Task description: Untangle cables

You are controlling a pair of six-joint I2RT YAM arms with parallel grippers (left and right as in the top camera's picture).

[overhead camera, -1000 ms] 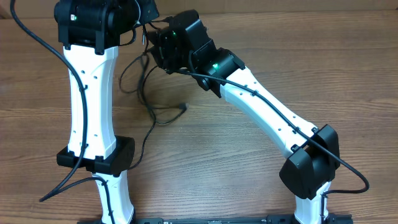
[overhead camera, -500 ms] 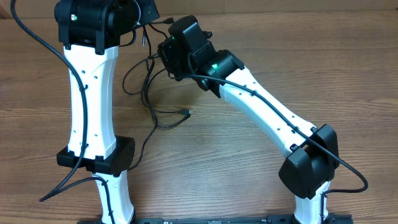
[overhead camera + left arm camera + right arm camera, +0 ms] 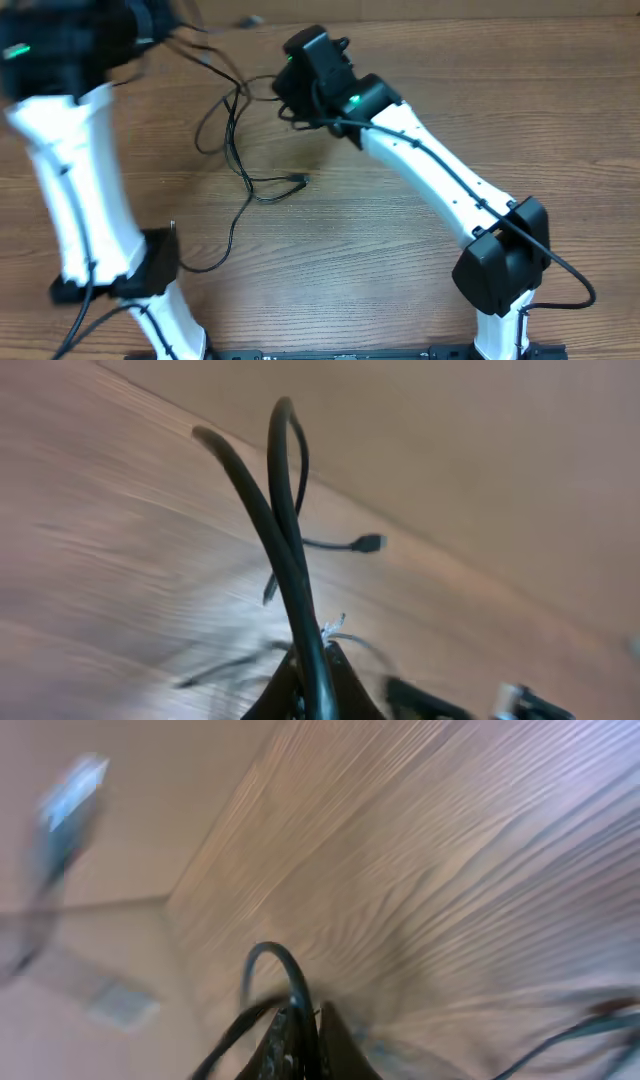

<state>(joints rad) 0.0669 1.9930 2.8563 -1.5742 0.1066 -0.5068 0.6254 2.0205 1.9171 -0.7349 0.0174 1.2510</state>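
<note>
Thin black cables (image 3: 238, 165) lie in tangled loops on the wooden table, stretched between my two arms; one plug end (image 3: 299, 179) rests near the middle. My left gripper (image 3: 318, 660) is shut on a black cable (image 3: 283, 530) that arcs up in front of it; a plug (image 3: 368, 543) lies beyond. In the overhead view the left gripper is blurred at the top left. My right gripper (image 3: 312, 1020) is shut on a looping black cable (image 3: 284, 970); its head (image 3: 310, 70) sits at the top centre.
The table (image 3: 400, 260) is wood-grained, its far edge near the top of the overhead view. The left arm's base (image 3: 150, 270) stands at bottom left, the right arm's base (image 3: 500, 270) at bottom right. A loose cable curve (image 3: 215, 260) runs toward the left base.
The left arm has swung sharply left, pulling its cable with it. The right gripper has shifted slightly right. The cables between them are drawn out wider.
</note>
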